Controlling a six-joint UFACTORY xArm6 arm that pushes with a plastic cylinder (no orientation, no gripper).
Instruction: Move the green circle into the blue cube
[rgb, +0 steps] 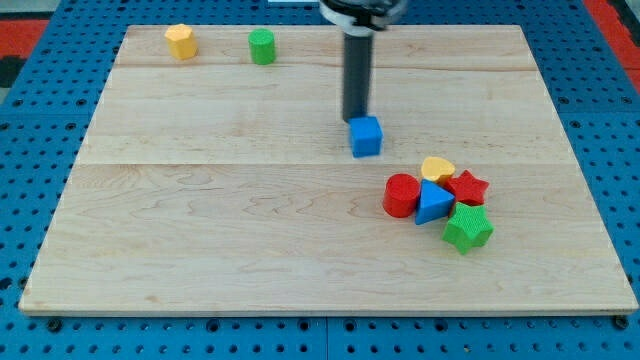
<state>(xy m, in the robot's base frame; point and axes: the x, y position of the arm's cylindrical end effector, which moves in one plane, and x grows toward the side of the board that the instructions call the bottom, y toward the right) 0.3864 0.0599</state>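
The green circle (262, 46), a short green cylinder, stands near the board's top edge, left of centre. The blue cube (366, 136) sits near the board's middle, a little right of centre. My tip (355, 119) comes down from the view's top and rests just above and left of the blue cube, touching or almost touching its far side. The green circle is far from the tip, up and to the left.
A yellow block (181, 41) stands left of the green circle. A cluster lies lower right: red cylinder (402, 194), blue triangle (433, 203), yellow heart-like block (438, 167), red star (468, 187), green star (467, 228). The wooden board (200, 230) lies on a blue pegboard.
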